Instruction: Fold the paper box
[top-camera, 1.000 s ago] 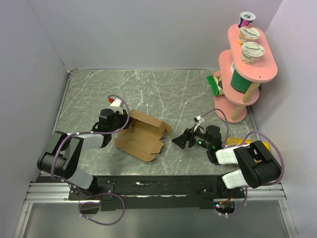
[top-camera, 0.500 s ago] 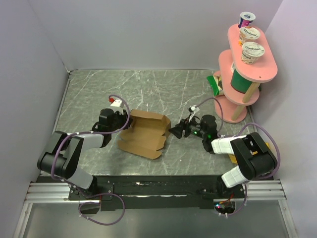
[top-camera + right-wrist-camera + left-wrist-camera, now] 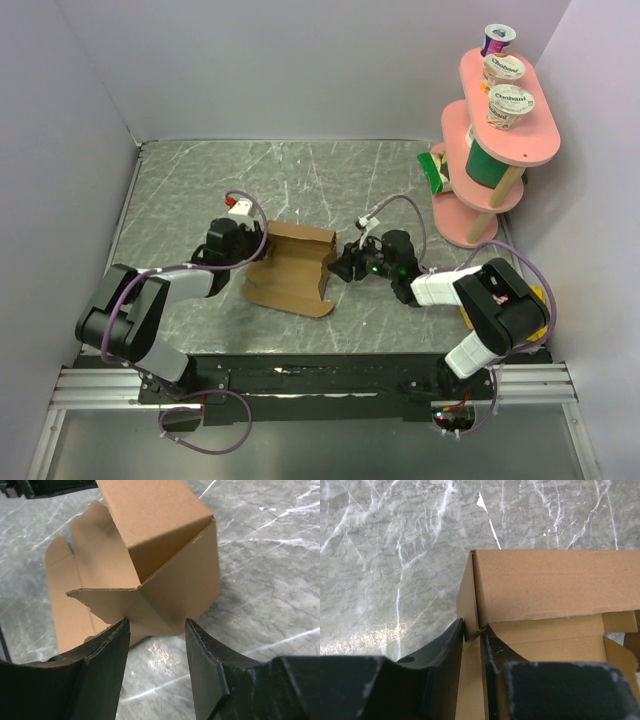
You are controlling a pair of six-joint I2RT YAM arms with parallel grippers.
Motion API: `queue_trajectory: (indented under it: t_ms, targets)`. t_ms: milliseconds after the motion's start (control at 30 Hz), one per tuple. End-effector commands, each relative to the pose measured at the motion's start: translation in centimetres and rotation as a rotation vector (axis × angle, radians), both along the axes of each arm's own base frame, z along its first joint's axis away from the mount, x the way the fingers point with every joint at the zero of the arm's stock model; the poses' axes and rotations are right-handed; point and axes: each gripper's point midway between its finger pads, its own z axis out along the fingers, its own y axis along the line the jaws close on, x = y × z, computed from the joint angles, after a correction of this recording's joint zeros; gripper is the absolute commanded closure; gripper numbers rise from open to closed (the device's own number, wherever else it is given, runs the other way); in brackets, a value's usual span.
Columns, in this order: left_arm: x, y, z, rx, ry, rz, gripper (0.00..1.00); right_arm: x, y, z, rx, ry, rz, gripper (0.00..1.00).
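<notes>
Pink three-tier stand (image 3: 497, 150) is standing at the grey marble table's (image 3: 200, 180) far right, carrying three yogurt cups (image 3: 510, 105); a green canister (image 3: 487, 160) is sitting on its middle tier.

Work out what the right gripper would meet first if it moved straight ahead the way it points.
Most likely the box: its folded end flap sits straight ahead of the right gripper, in line with its open jaws. The gap looks small, though depth is unclear.

Free passage is offered by bare desk (image 3: 250, 175) behind the paper box (image 3: 292, 270); the far right corner is blocked by a pink three-tier stand (image 3: 462, 215).
</notes>
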Motion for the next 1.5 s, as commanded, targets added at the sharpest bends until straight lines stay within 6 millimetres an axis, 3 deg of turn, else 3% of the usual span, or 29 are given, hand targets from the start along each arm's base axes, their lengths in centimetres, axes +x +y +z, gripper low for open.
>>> queue_trajectory:
  t_ms: [0,100,467,600,933,1100,1300,1433,1467]
  targets:
    - [0.1,-0.5,0.8,0.035,-0.017,0.035,0.75,2.5,1.1,1.4,-0.019,-0.070,-0.078,0.45]
    - [-0.2,-0.8,0.4,0.066,-0.011,0.045,0.75,2.9,1.6,1.4,-0.015,-0.066,-0.095,0.44]
    - [-0.6,-1.1,-0.1,0.101,-0.017,0.075,0.75,5.8,-0.6,0.8,-0.070,-0.062,-0.297,0.38]
    - [-0.9,-1.7,-0.1,0.102,-0.027,0.036,0.75,6.6,-0.4,1.1,-0.071,-0.098,-0.292,0.36]
    - [-0.9,-2.2,-0.1,0.124,-0.020,0.008,0.75,8.4,1.0,4.0,-0.061,-0.255,-0.184,0.36]
    - [-0.7,-2.1,-0.1,0.131,-0.017,0.015,0.75,9.8,0.5,4.5,-0.077,-0.278,-0.160,0.31]
    - [-0.2,-1.9,0.1,0.131,-0.005,0.052,0.75,9.8,0.7,3.9,-0.042,-0.220,-0.092,0.33]
    - [0.0,-1.1,-0.3,0.140,0.060,0.127,0.76,8.0,0.8,4.3,-0.014,-0.161,-0.064,0.21]
    - [0.4,-1.1,0.1,0.135,0.061,0.140,0.76,7.3,0.6,5.2,-0.005,-0.167,-0.062,0.20]
